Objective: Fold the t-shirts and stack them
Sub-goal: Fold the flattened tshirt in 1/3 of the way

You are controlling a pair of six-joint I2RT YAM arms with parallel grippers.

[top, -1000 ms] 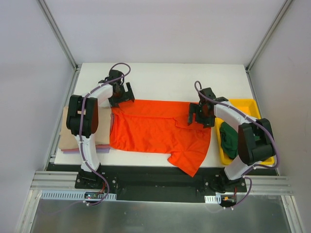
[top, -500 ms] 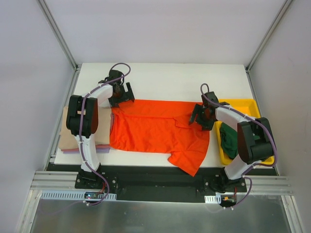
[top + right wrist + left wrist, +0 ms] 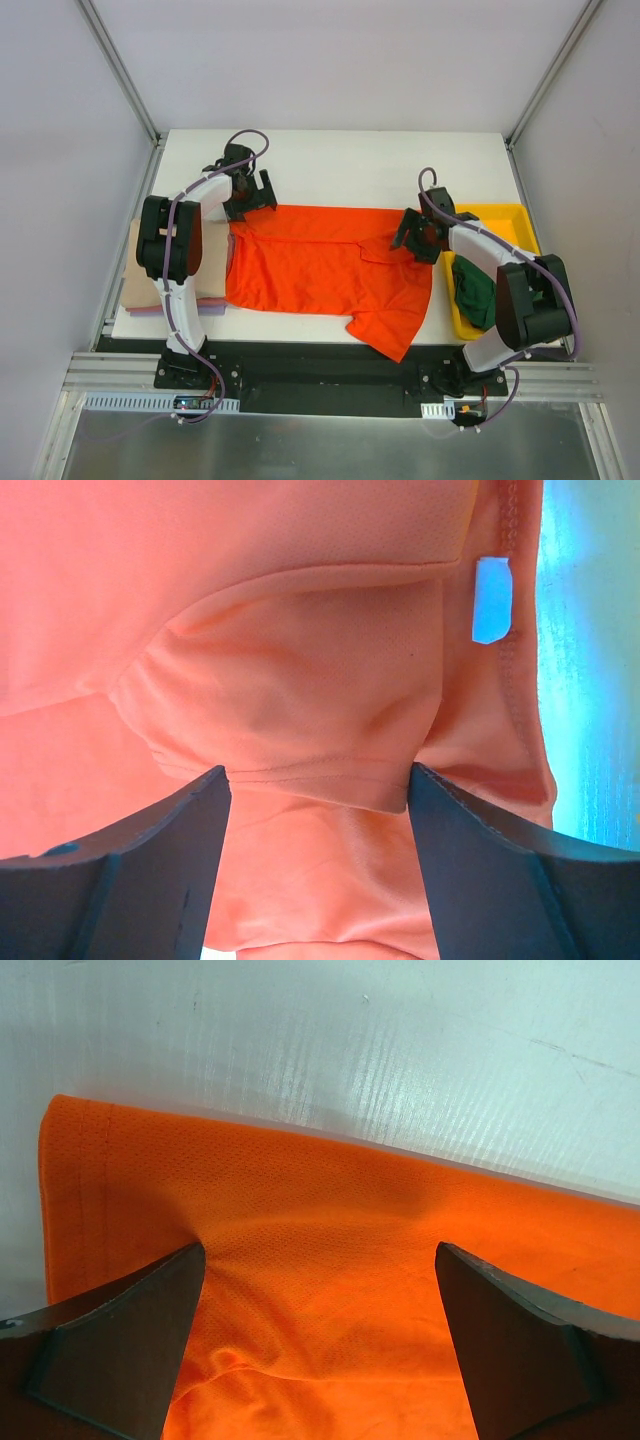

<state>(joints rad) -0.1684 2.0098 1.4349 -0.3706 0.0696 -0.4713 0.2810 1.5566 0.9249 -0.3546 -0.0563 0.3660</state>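
The orange-red shirt [image 3: 320,265] lies spread out flat in the middle of the white tabletop [image 3: 340,165]. One sleeve hangs over the near edge.

The left tool [image 3: 252,200] is at the far left corner of this shirt. Its two fingers [image 3: 120,1350] are wide apart. They press down on the cloth, one on each side, and the cloth makes small wrinkles next to the left finger. Nothing is pinched between them.

The right tool [image 3: 410,238] is down on the right side of the shirt. Its fingers [image 3: 130,880] are apart too, but not as wide. A puffed-up fold of orange cloth sits between them and reaches from one finger to the other. A small white tag [image 3: 491,600] shows near the hem.

A dark green shirt [image 3: 473,285] lies bunched up in the yellow tray [image 3: 500,212] on the right. A folded tan shirt [image 3: 133,275] sits at the left edge, partly under the left arm, with pink and purple cloth peeking out below it.
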